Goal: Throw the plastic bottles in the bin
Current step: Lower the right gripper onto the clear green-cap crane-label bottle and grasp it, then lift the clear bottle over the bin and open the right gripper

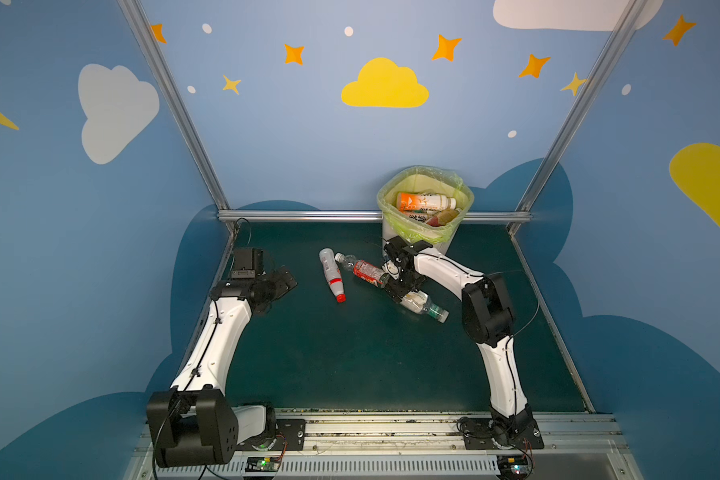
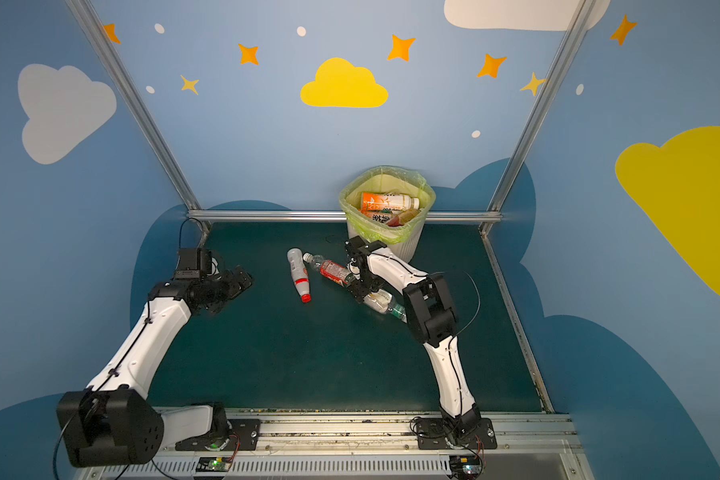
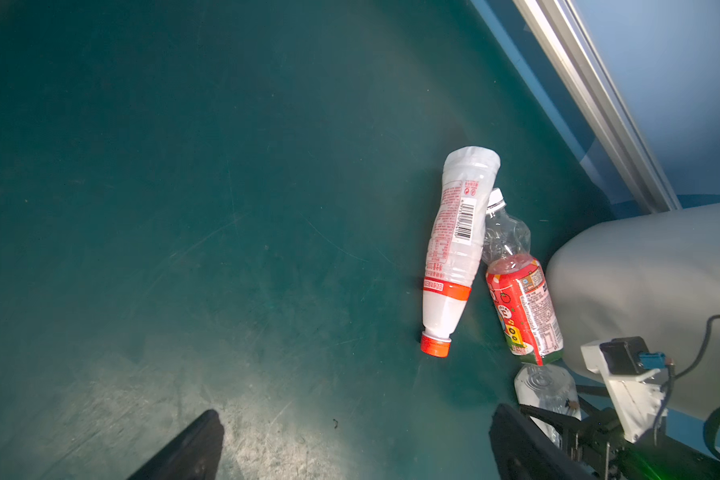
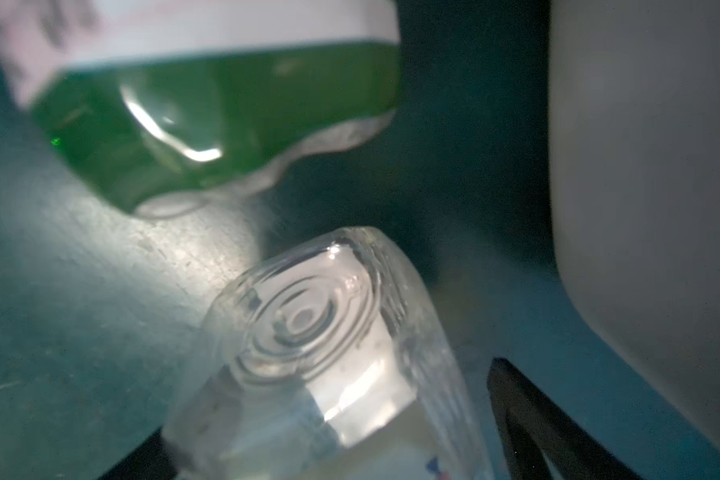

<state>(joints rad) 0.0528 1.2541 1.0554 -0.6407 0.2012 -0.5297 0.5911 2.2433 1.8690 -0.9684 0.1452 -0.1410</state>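
bin [image 1: 444, 246]: white, lined with a yellow-green bag [image 1: 395, 226], is standing at the far edge of the tabletop [image 1: 350, 365], right of the middle, and is holding several bottles, an orange-labelled bottle [image 1: 425, 202] lying on top. milky white bottle [image 1: 332, 274], red cap: is lying on its side near the middle of the tabletop, cap pointing toward the near edge. red-labelled bottle [image 1: 364, 271], clear, white cap: is lying just beside it on the bin side, its cap touching the milky one's flank in the left wrist view. clear bottle [image 1: 422, 305], green cap: is lying on the tabletop in front of the bin, its ribbed base facing the red-labelled bottle's base, a small gap showing between the two in the right wrist view. right pincer [image 1: 398, 286]: is sitting low over the clear bottle, jaws apart, one finger on each side of it, with a sliver of space visible beside one finger. left pincer [image 1: 281, 282]: is hovering near the left edge over bare tabletop, jaws wide apart, carrying nothing, well apart from the bottles.
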